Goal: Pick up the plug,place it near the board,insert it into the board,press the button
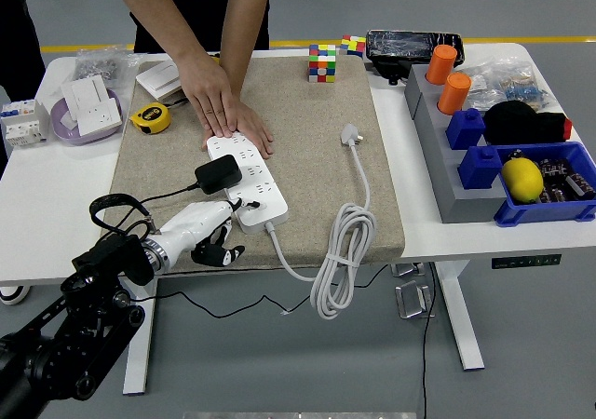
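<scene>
A white power strip (pixel 251 184) lies on the beige mat (pixel 312 102). A black plug (pixel 217 173) sits in one of its sockets, and its thin black cable runs off to the left. My left hand (pixel 209 230), white with black fingertips, rests at the strip's near end. One finger reaches along the strip's end and the other fingers are curled under, holding nothing. A person at the far side presses both hands (pixel 228 112) flat on the strip's far end. The strip's own white plug (pixel 351 136) lies loose on the mat. My right arm is out of view.
The strip's white cord is coiled (pixel 341 256) over the table's front edge. A Rubik's cube (pixel 322 62) stands at the mat's far edge. A yellow tape measure (pixel 149 116) and a purple bowl (pixel 65 126) lie left. A grey rack (pixel 445 163) and a blue bin (pixel 549 209) with a lemon stand right.
</scene>
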`<state>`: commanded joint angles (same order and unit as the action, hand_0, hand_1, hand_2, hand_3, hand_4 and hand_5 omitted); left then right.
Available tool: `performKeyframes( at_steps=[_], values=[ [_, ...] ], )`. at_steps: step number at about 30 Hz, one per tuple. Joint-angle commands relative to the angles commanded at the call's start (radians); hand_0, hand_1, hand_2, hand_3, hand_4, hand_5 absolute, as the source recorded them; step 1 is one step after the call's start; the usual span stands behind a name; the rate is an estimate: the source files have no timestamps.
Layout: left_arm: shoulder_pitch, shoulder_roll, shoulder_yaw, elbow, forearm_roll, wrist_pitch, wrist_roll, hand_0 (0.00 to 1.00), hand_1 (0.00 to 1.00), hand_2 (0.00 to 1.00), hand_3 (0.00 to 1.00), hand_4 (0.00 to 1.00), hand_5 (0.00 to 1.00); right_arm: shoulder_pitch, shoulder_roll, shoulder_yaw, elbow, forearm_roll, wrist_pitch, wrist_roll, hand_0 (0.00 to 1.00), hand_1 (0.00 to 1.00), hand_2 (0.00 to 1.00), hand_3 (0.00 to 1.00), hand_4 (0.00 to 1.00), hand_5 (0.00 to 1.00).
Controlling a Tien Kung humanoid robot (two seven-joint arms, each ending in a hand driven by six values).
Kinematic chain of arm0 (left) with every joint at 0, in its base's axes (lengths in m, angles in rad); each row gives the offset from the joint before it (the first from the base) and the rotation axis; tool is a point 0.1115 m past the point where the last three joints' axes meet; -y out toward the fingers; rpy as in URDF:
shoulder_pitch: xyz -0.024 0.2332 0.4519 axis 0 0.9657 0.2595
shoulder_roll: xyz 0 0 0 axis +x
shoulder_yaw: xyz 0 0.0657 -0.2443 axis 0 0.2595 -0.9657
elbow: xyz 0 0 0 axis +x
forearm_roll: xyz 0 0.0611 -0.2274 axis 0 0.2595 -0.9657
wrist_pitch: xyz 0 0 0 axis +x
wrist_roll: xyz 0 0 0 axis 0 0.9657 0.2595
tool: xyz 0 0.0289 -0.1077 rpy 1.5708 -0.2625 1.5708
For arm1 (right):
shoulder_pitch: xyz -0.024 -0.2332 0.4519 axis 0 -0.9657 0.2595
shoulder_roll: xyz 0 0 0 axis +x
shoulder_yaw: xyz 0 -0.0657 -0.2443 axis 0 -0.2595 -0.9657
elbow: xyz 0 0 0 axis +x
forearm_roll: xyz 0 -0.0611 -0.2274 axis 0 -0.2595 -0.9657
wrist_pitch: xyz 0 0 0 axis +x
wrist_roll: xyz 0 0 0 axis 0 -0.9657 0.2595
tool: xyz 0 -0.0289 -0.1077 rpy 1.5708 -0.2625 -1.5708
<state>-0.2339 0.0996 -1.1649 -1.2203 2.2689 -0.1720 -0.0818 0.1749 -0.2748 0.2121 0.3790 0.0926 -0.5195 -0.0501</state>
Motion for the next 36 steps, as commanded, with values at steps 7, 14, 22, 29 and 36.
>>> performKeyframes(
  at_steps=[7, 14, 22, 29, 36],
  values=[
    [-0.003, 0.000, 0.004, -0.003, 0.000, 0.001, 0.000, 0.149, 0.024, 0.130, 0.899, 0.675, 0.002, 0.001, -0.001, 0.001, 0.000, 0.001, 0.000, 0.000, 0.812, 0.760, 0.730, 0.749, 0.998, 0.998],
    [-0.008, 0.000, 0.010, 0.001, 0.000, -0.002, 0.000, 0.149, 0.024, 0.130, 0.898, 0.674, 0.002, 0.004, -0.001, 0.003, 0.000, 0.000, 0.000, 0.000, 0.812, 0.760, 0.730, 0.749, 0.998, 0.998],
    [-0.011, 0.000, 0.012, 0.019, 0.000, -0.003, 0.000, 0.148, 0.023, 0.130, 0.898, 0.675, 0.002, 0.005, -0.002, 0.003, 0.000, 0.003, 0.000, 0.000, 0.812, 0.760, 0.730, 0.750, 0.998, 0.998],
    [-0.009, 0.001, 0.014, 0.030, 0.000, -0.007, 0.001, 0.147, 0.023, 0.130, 0.897, 0.676, 0.002, 0.005, -0.001, 0.005, 0.000, 0.001, 0.000, 0.000, 0.812, 0.760, 0.730, 0.750, 0.998, 0.998],
    [-0.007, 0.004, 0.015, 0.020, 0.000, -0.007, 0.000, 0.147, 0.023, 0.130, 0.893, 0.675, 0.002, 0.005, -0.002, 0.005, 0.000, 0.002, 0.000, 0.000, 0.812, 0.760, 0.730, 0.750, 0.998, 0.998]
  ],
)
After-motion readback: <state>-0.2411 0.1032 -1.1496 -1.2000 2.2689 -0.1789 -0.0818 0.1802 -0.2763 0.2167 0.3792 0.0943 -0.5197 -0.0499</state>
